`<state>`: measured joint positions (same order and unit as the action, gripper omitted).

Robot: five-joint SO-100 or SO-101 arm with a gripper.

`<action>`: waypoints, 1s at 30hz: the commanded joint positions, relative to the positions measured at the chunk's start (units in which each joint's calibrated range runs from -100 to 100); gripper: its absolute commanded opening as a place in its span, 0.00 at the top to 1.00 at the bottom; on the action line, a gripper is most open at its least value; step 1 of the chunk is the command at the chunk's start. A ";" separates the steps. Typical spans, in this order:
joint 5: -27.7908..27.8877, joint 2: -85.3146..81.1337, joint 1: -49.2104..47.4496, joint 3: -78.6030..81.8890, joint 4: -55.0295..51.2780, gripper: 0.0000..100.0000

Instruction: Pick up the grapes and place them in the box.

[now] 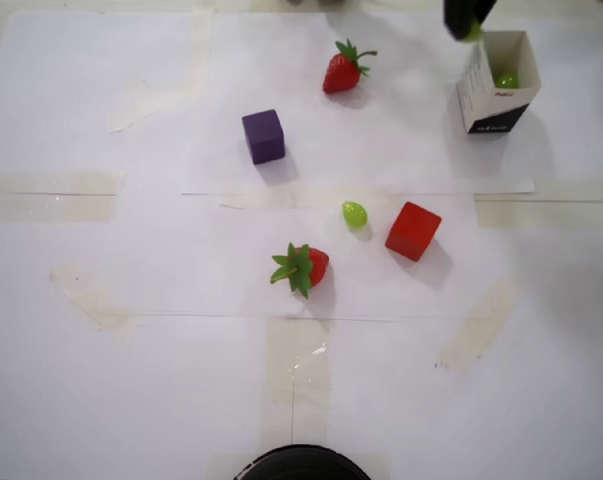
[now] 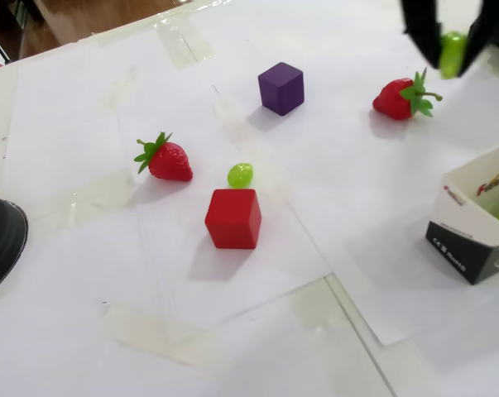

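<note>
My fingers (image 2: 453, 51) were raised near the box (image 1: 476, 92), clamped on one of the grapes (image 2: 452, 53). A second grape (image 1: 507, 79) lay inside it; a third (image 1: 354, 213) rested on the worktop (image 1: 131, 380).

You are getting bright, even, diffuse light in both views. The table (image 1: 131, 400) is washing out near white. Soft short shadows are falling beside the red cube (image 2: 232, 218). The claw (image 2: 453, 55) is smearing with motion blur.
</note>
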<state>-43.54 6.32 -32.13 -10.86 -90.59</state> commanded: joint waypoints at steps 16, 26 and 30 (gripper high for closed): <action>-3.13 -1.50 -6.62 10.31 14.69 0.84; -4.49 -3.05 -3.97 5.77 11.92 0.83; -4.88 -6.83 2.58 9.50 15.02 0.81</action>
<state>-48.18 6.32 -35.58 -0.63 -78.10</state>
